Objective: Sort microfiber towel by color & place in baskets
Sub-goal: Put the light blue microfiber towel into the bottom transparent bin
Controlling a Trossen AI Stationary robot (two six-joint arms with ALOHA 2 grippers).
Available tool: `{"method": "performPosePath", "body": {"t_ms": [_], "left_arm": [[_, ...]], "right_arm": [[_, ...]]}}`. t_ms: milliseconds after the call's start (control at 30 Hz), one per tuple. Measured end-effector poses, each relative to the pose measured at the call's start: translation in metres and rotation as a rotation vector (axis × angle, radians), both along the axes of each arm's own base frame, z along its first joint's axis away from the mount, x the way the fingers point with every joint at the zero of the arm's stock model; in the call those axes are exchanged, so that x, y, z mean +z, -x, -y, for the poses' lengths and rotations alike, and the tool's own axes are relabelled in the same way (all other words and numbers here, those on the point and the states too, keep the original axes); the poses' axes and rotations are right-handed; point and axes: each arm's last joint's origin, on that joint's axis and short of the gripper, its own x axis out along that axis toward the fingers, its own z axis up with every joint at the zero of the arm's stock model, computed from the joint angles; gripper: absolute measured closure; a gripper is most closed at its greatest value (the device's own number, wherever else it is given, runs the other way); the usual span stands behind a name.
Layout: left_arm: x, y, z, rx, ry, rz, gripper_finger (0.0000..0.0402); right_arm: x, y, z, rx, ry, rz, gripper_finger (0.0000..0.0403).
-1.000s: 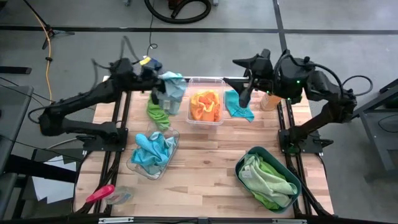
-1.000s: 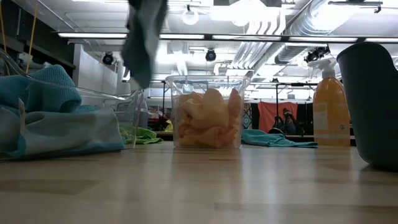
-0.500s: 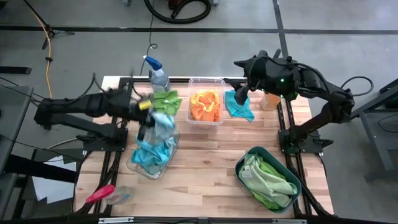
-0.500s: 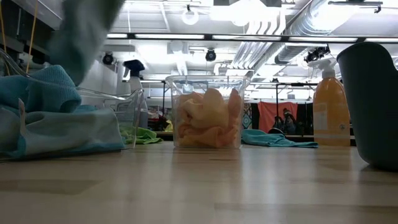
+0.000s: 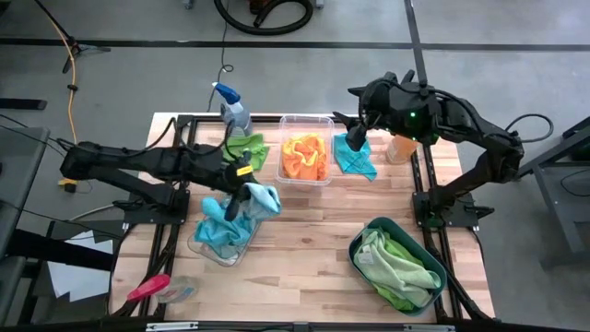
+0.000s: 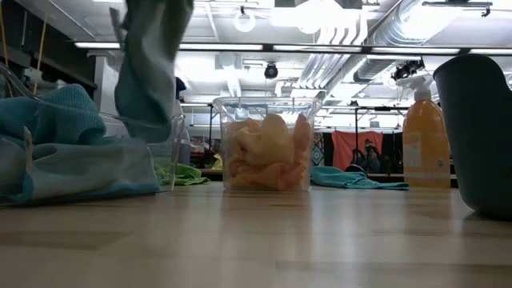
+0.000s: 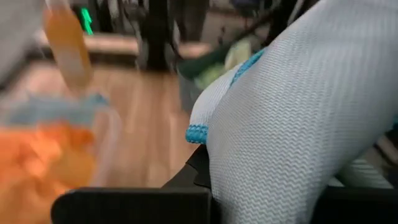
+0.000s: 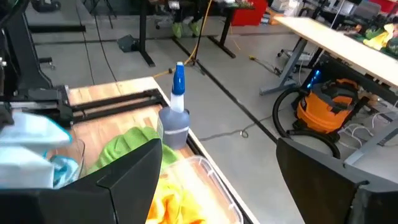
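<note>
My left gripper (image 5: 241, 187) is shut on a light blue towel (image 5: 261, 199) and hovers over the right end of the clear shallow dish (image 5: 195, 244), which holds more blue towels (image 5: 219, 231). In the low view this towel (image 6: 150, 64) hangs above the dish wall (image 6: 164, 144). My right gripper (image 5: 353, 132) is open above another blue towel (image 5: 355, 159) lying flat on the table right of the clear tub (image 5: 305, 120). That tub holds orange towels (image 5: 304, 157). A green towel (image 5: 247, 148) lies left of it. The teal basin (image 5: 355, 244) holds green towels. My left gripper pinches the light blue towel (image 7: 298, 112) between its two fingers, bunched, with the stitched hem (image 7: 198, 132) showing beside one finger. The towel is lifted clear and hangs slack below the fingers, above the dish; its lowest part is apart from the cloths there.
A blue-topped spray bottle (image 5: 235, 109) stands at the far edge by the green towel. An orange bottle (image 5: 399, 148) stands right of the blue towel on the table. A pink-handled tool (image 5: 147, 288) lies at the near left corner. Bare wood lies between dish and basin.
My left gripper has carried the light blue towel from the far edge by the spray bottle toward the near edge, and now holds it over the shallow dish. The spray bottle, partly hidden before, shows clearly again. My right gripper has stayed about where it was.
</note>
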Motion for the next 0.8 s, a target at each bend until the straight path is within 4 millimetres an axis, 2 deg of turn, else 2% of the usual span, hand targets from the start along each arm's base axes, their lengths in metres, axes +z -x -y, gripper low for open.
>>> {"method": "performPosePath", "body": {"t_ms": [100, 200, 300, 467, 567, 667, 800], "left_arm": [[-0.009, 0.010, 0.000, 0.017, 0.050, -0.139, 0.0401], [-0.022, 0.025, 0.002, 0.047, 0.016, -0.239, 0.0401], [-0.047, 0.035, 0.000, 0.086, -0.022, -0.326, 0.0401], [-0.087, 0.032, 0.002, 0.046, -0.024, -0.412, 0.0401], [-0.109, 0.034, 0.007, -0.012, -0.065, -0.568, 0.0401], [-0.121, 0.033, 0.011, -0.053, -0.162, -0.665, 0.0401], [-0.132, 0.021, 0.018, -0.154, -0.278, -0.657, 0.0401]], "right_arm": [[-0.002, 0.001, 0.000, -0.008, -0.014, -0.017, 0.0089], [-0.003, 0.000, 0.000, -0.009, -0.015, -0.025, 0.0089], [-0.004, -0.001, 0.000, -0.009, -0.015, -0.028, 0.0089], [-0.005, -0.002, 0.000, -0.010, -0.017, -0.034, 0.0089], [-0.006, -0.002, 0.000, -0.011, -0.018, -0.042, 0.0089], [-0.007, -0.002, 0.000, -0.011, -0.019, -0.055, 0.0089], [-0.007, -0.002, 0.000, -0.011, -0.018, -0.054, 0.0089]]}}
